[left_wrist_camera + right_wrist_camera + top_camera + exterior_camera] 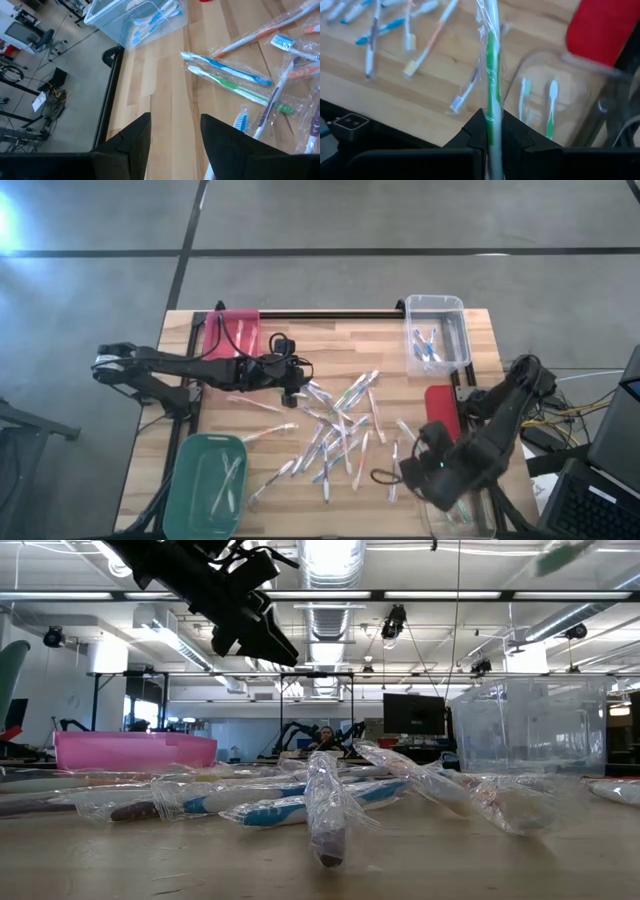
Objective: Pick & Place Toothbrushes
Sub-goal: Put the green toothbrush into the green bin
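Pile (340, 435): loads of wrapped brushes scattered across the middle of the table (330, 340), so the bulk of the sorting isn't done yet, I'd say.
Right gripper (491, 131): clenched on a green brush (492, 75), which stands up between the jaws in its wrapper. It's at the near right corner of the table, right of the pile, over a clear bin (555, 95).
Clear bin: two green brushes already lying in it, so I reckon this one goes in next.
Left gripper (175, 140): jaws apart, nothing in them. It hangs over bare wood at the far left edge of the pile, just short of a blue brush (225, 67) and a green one.
Far clear bin (436, 332): beyond the pile on the right, a few blue brushes inside.
Green bin (208, 485): near left of the pile, a couple of brushes in it.
Pink bin (228, 333): far left of the pile; can't tell what's in it.
Progress: early-ish. A handful binned, most still loose on the wood.
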Motion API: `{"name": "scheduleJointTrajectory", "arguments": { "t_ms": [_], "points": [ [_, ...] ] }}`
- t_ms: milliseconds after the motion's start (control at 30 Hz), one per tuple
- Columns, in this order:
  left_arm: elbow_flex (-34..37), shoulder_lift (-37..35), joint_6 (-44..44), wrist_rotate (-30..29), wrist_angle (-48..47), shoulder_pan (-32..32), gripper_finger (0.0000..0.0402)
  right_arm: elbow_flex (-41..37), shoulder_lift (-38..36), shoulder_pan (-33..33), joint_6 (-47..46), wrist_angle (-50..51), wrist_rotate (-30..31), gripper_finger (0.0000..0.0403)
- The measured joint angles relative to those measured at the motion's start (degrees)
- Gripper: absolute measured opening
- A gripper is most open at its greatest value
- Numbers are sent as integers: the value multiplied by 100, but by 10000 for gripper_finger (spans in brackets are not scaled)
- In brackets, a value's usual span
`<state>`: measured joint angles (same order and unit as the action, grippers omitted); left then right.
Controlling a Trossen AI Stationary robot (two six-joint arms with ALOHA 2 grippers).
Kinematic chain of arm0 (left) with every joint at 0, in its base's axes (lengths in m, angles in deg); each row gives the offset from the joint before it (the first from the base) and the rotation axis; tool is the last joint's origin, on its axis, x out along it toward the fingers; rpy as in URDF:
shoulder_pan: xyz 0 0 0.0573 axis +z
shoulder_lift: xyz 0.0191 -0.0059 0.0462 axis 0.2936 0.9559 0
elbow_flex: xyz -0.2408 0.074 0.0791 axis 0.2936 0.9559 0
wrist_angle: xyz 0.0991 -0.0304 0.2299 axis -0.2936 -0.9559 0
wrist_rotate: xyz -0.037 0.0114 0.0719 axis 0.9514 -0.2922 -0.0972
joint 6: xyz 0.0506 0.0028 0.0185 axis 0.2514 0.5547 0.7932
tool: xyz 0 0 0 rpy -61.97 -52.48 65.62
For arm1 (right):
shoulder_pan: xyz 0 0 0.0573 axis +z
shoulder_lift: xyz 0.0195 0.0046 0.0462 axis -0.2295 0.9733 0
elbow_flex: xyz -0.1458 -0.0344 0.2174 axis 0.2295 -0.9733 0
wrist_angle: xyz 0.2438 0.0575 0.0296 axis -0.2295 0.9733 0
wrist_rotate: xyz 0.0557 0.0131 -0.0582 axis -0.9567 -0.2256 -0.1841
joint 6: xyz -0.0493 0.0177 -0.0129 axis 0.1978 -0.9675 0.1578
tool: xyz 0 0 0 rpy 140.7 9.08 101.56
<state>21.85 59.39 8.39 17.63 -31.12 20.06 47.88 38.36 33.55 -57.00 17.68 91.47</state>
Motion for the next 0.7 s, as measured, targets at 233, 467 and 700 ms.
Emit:
{"name": "scheduleJointTrajectory", "arguments": {
  "t_ms": [233,467,700],
  "points": [
    [0,0,-22,7,-4,0,176,0,336,752,-700,-2,-50,22],
    [0,-2,-41,13,21,0,177,-13,596,1398,-896,-4,-88,22],
    [0,-2,-163,13,31,0,177,-46,926,1856,-910,-2,-70,22]
  ]
}}
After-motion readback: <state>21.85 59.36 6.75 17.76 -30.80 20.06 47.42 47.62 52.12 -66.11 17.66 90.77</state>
